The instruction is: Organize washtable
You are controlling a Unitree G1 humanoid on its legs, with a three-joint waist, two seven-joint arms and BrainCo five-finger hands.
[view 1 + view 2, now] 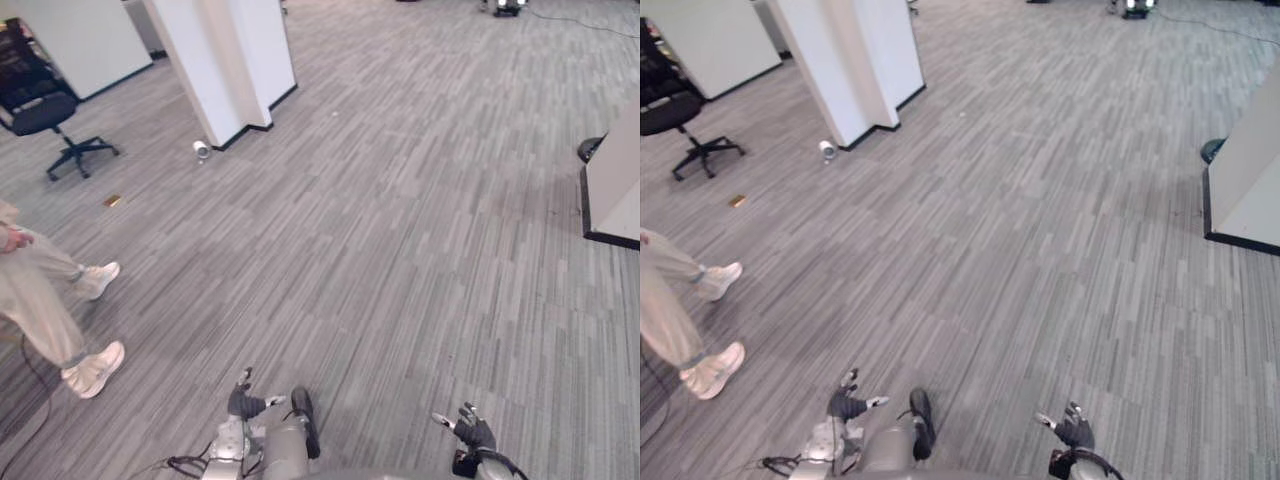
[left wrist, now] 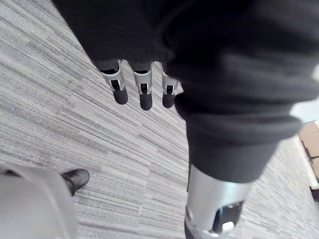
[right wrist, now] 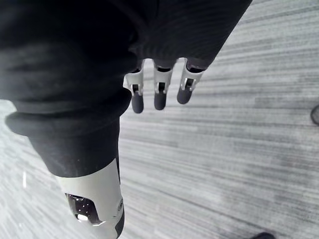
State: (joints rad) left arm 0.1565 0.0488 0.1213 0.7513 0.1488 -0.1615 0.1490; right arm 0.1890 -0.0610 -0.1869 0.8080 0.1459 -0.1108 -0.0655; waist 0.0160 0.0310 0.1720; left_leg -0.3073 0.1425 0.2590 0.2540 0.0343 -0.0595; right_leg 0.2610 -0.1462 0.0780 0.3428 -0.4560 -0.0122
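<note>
Fingers (image 2: 145,97) of the left hand (image 1: 246,402) and the right hand (image 1: 473,432) hung straight and slack, holding nothing, low over the grey carpet floor (image 1: 400,220), probably because the washtable lay somewhere yet to be reached.

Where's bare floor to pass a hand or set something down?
Bare carpet spans from the white column to the right partition, ahead of the left robot hand and right robot hand. Crowded left: person, office chair, small white object.
</note>
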